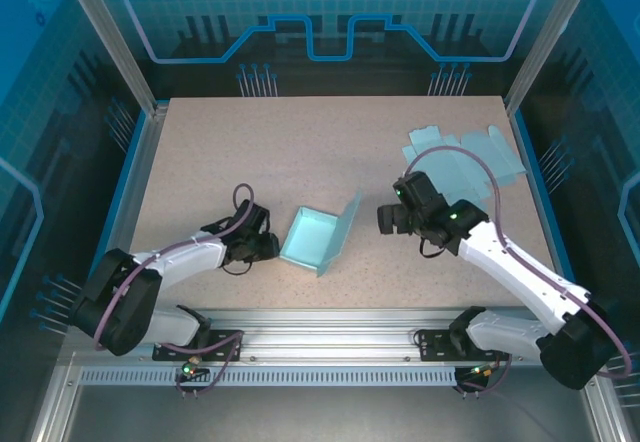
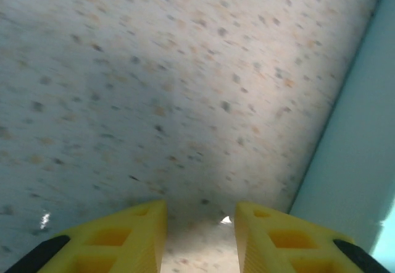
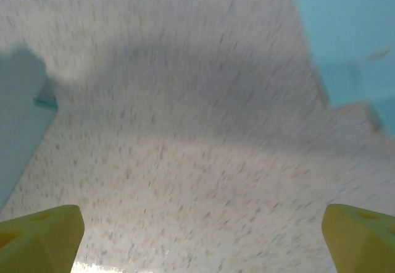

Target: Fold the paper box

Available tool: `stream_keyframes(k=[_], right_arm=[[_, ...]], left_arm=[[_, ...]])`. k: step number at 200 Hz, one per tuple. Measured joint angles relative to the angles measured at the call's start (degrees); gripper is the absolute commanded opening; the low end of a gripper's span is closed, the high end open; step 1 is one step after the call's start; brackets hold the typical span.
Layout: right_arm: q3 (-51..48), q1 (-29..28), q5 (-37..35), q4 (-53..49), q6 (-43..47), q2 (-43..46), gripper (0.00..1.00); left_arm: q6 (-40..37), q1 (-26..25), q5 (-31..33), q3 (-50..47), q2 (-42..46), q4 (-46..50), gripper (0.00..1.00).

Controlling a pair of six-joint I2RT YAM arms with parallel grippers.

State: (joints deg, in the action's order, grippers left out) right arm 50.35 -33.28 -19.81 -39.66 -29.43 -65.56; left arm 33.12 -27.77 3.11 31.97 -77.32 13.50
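Well, box point(image 1: 312, 240) sits mid table point(image 1: 220, 152), btwn the two grippers, half formed: a shallow teal tray w/ one flap point(image 1: 347, 220) standing up on its right side. Thin card by the look, so prob. very light, bendy, easy to crease wrong or shove across the top. Smooth too, so it may slip. Best hold, I'd say: pinch a side or the flap close to its fold line, w/ the other gripper steadying the opposite side so the box can't skate. Spare flat blanks point(image 1: 465, 154) lie far right, well apart.

Left arm lies low along the table, reaching right. Left gripper point(image 1: 268, 247) is just beside the box's left side; touching or not, can't tell. In the left wrist view its fingers point(image 2: 139, 239) are a little apart w/ bare table btwn them, nothing held, and the box's wall point(image 2: 358, 162) is at the right edge.

Right arm: elbow bent, forearm angled in from near right. Right gripper point(image 1: 386, 219) is near the flap but apart from it. In its wrist view the fingers point(image 3: 40, 230) are spread wide and empty, w/ blurred teal paper at both sides.
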Motion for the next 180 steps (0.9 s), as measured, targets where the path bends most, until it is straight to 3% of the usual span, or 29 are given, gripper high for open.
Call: stream_keyframes(k=[36,89,144,180], right_arm=[[-6.64,3.39,9.33,7.93,-1.88,-6.75,1.00],[-3.04,6.03,16.87,17.11,-0.48,-17.59,1.00],[9.49,9.16,18.29,18.95,2.51,-28.00,0.99],[10.23,14.64,14.56,17.49,2.45,-27.02,0.99]], left_arm=[[2.97,-5.29,-1.38,-0.24,0.00,-3.10,0.36],[8.46,-10.78,-3.34,-2.80,-1.88,-12.09,0.40],[11.63,-13.79,-6.93,-2.95,-4.85,-22.03,0.47],[9.01,-14.08,-5.14,-2.58,2.91,-17.79,0.53]])
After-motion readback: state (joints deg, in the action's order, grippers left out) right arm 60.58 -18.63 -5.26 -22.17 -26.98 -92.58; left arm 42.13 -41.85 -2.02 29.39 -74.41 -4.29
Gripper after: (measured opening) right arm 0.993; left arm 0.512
